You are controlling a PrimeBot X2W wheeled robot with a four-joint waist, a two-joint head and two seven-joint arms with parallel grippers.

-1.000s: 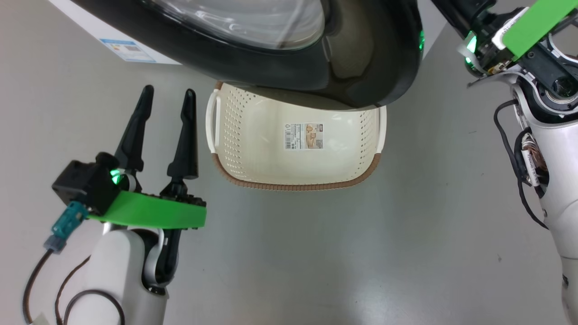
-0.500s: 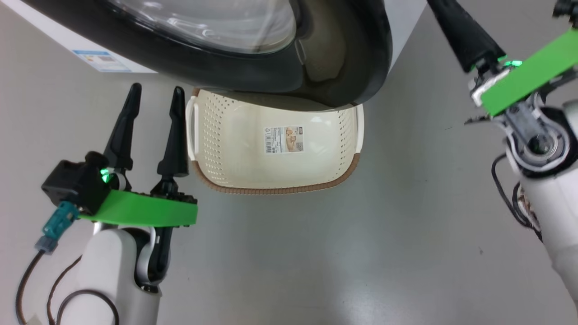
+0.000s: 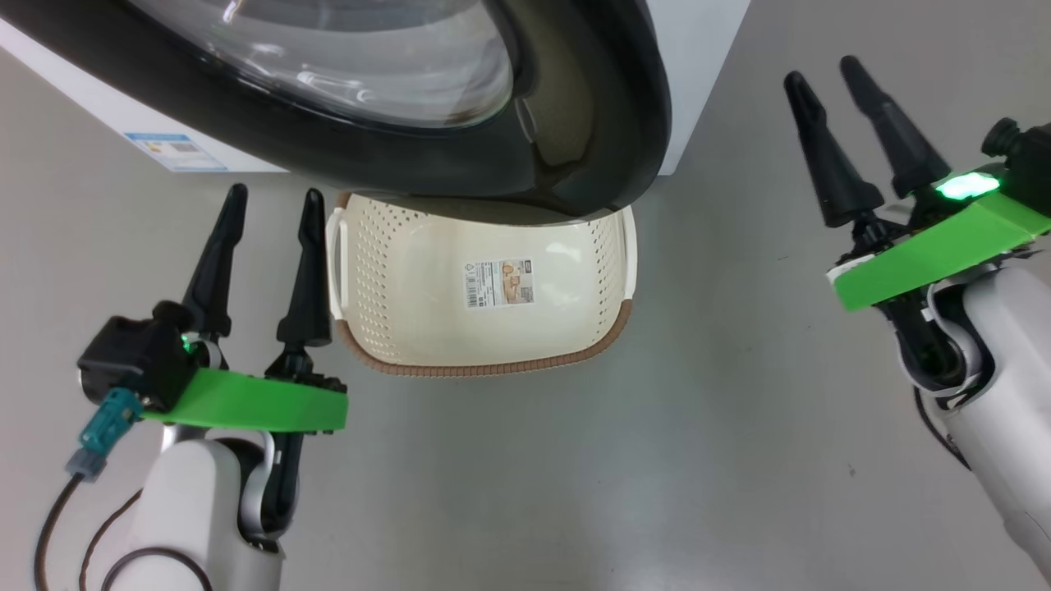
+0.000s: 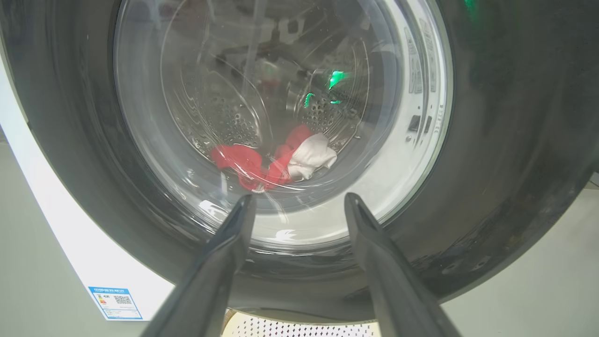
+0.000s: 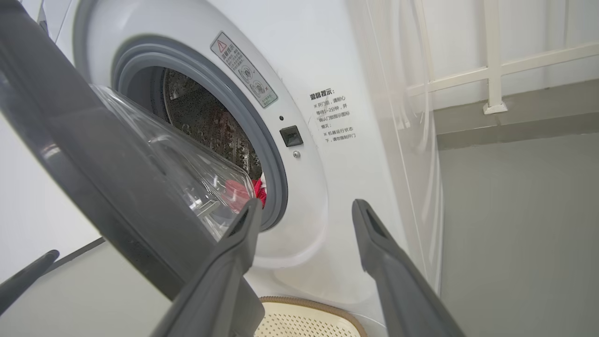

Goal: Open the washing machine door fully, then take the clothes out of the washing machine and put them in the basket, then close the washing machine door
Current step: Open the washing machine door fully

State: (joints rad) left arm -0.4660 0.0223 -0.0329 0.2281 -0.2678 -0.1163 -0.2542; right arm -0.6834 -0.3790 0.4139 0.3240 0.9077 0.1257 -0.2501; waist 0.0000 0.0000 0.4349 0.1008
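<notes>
R gripper [image 3: 821, 72] now off the washing machine door [image 3: 575, 123], jaws wide & empty; L gripper [image 3: 275, 194] spread, empty too. Door's only part-open above the basket [image 3: 484, 371], clothes [image 4: 262, 164] in the drum [image 5: 201, 117], so it needs swinging wider.

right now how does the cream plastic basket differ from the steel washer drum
The cream plastic basket is empty but for a label sticker; the steel drum holds red and white clothes. The basket sits on the floor, open upward; the drum opens sideways. Both are perforated.

Laundry area: washing machine [image 5: 327, 196], basket [image 3: 369, 271]
</notes>
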